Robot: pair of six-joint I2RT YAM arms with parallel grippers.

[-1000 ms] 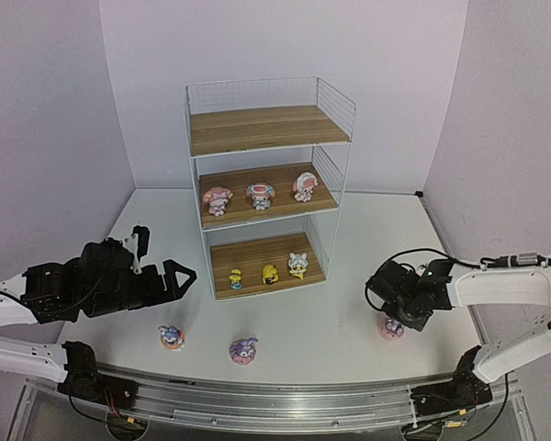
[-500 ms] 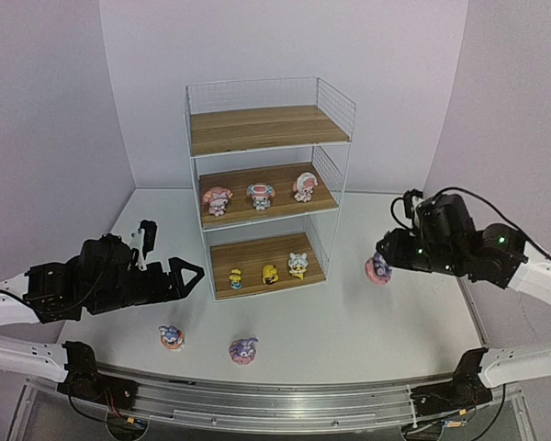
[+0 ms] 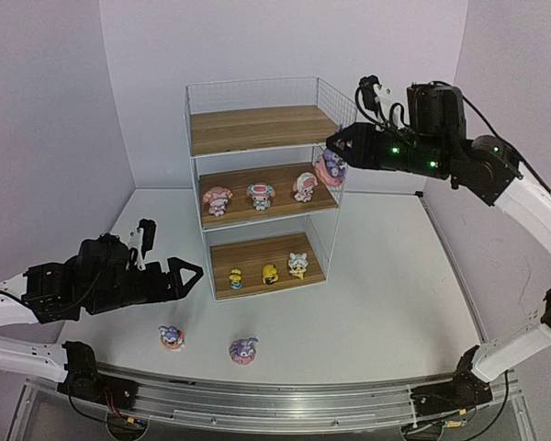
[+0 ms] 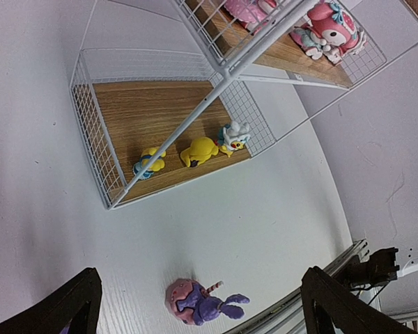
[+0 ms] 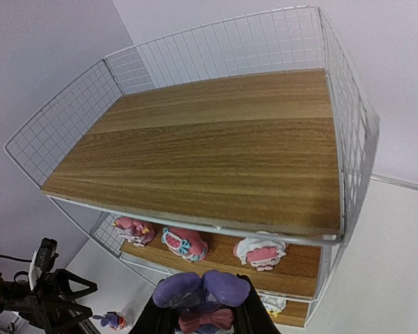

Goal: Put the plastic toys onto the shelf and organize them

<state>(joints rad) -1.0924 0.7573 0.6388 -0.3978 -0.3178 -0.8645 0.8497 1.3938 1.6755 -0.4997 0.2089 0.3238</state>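
View: top external
Shelf [image 3: 266,129]: stands upright at the far middle of the table [image 3: 386,294]; its top board is bare.
Middle board: three pink toys [image 3: 261,195] are set in a row.
Bottom board: three yellow toys [image 3: 270,273] are set in a row.
Right claw [image 3: 335,154]: held high at the shelf's right front corner, clamped on a bunny.
Held bunny [image 3: 331,171]: carried clear of the table, just beside the right side mesh and apart from every board.
Table bunnies [image 3: 172,337]: two are seen on the table in front of the shelf, apart from it and from each other.
Left claw [image 3: 191,278]: held low, left of the shelf; its jaws are spread wide with nothing between them.

View: left wrist
Fingers [image 4: 73,303]: seen at both lower corners, far apart.
Table bunny: one is seen on the table between them, untouched.
Bottom board: the yellow toys are seen on it.

View: right wrist
Held bunny: pinched between both fingers at the lower edge; its purple head and pink bow are visible.
Top board: seen bare beyond it; the pink toys are seen beneath.
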